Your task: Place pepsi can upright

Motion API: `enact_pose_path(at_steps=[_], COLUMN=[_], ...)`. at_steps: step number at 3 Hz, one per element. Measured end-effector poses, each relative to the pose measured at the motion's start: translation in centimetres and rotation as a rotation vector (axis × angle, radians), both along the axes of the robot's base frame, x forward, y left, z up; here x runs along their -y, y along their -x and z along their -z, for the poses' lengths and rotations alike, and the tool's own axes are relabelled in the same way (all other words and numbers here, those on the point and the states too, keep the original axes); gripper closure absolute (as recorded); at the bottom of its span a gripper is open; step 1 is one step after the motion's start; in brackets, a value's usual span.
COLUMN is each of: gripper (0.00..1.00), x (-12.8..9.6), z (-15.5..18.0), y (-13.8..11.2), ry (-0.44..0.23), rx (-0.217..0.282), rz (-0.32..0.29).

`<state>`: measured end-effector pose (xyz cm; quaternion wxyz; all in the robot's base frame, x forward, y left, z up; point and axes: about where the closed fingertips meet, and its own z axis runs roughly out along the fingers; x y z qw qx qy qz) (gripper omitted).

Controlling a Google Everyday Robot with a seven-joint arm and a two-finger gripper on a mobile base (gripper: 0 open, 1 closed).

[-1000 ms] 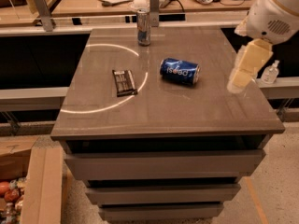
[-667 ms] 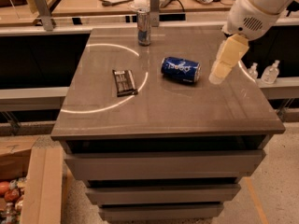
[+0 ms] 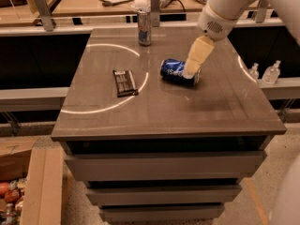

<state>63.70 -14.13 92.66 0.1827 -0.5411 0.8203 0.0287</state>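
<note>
The pepsi can (image 3: pixel 173 71), dark blue with white lettering, lies on its side near the middle of the grey table (image 3: pixel 211 111), its silver top pointing right. My gripper (image 3: pixel 191 70) hangs from the white arm at the upper right, its cream fingers (image 3: pixel 197 55) pointing down over the can's right end. They overlap that end in view. I cannot tell whether they touch the can.
A slim, tall silver-and-blue can (image 3: pixel 144 26) stands upright at the table's back edge. A flat dark snack bar wrapper (image 3: pixel 124 82) lies left of the pepsi can. Two small clear bottles (image 3: pixel 271 72) stand beyond the table's right side. A counter with papers runs behind.
My arm has swung left from the table's right edge, bringing the gripper to the right end of the pepsi can. The can has not moved.
</note>
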Motion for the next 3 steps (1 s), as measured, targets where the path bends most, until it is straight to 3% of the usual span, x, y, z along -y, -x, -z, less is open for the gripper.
enact_pose_path(at_steps=[2,3], gripper=[0.0,0.0], x=[-4.6,-5.8], z=[3.7,5.5], y=[-2.8,-3.8], ry=[0.025,0.011], rx=[-0.052,-0.072], rz=[-0.025,-0.014])
